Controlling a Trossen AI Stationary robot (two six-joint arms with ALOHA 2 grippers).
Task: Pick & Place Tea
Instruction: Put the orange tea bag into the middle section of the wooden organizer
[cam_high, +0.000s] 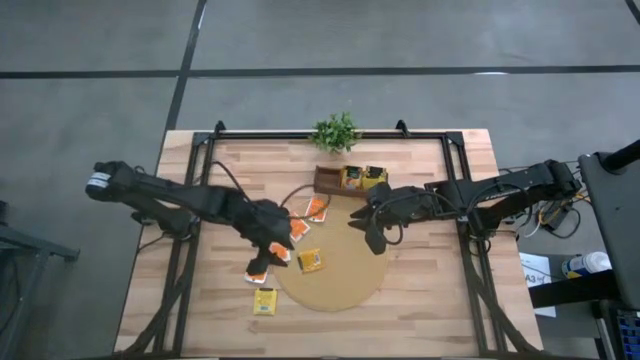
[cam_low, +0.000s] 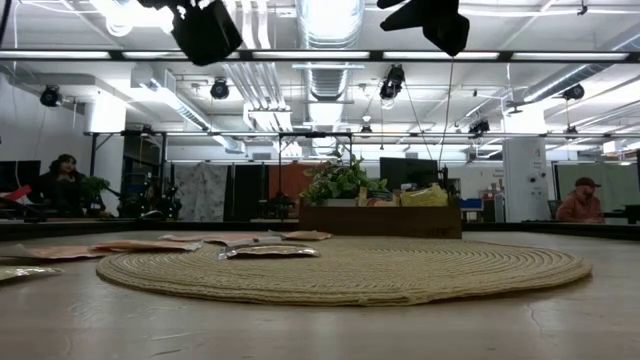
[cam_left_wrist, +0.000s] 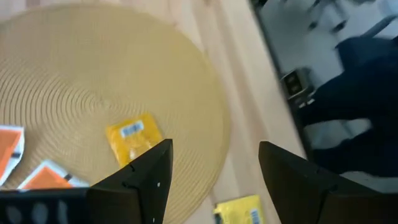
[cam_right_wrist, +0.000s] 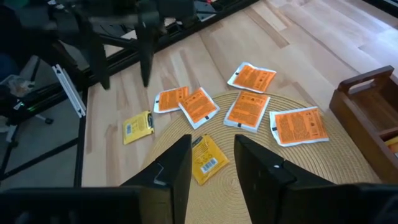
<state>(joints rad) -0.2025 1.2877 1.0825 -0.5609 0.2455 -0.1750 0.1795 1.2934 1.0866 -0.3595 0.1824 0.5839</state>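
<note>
Left claw (cam_high: 262, 262) hangs w/ fingers spread, nothing between them, above the round woven mat's (cam_high: 345, 285) left rim, mid-tabletop (cam_high: 430, 290). Right claw (cam_high: 371, 238) hovers over the mat's far side, fingers part-open, gripping nothing. Tea packets: five orange-red (cam_right_wrist: 249, 111) lie flat along the mat's far-left rim, one yellow (cam_high: 310, 261) on the mat, another yellow (cam_high: 264, 300) on bare wood nearer the tabletop's front-left corner. More yellow ones sit in a wooden box (cam_high: 330, 181) by a small plant (cam_high: 336, 132) at the far edge.
</note>
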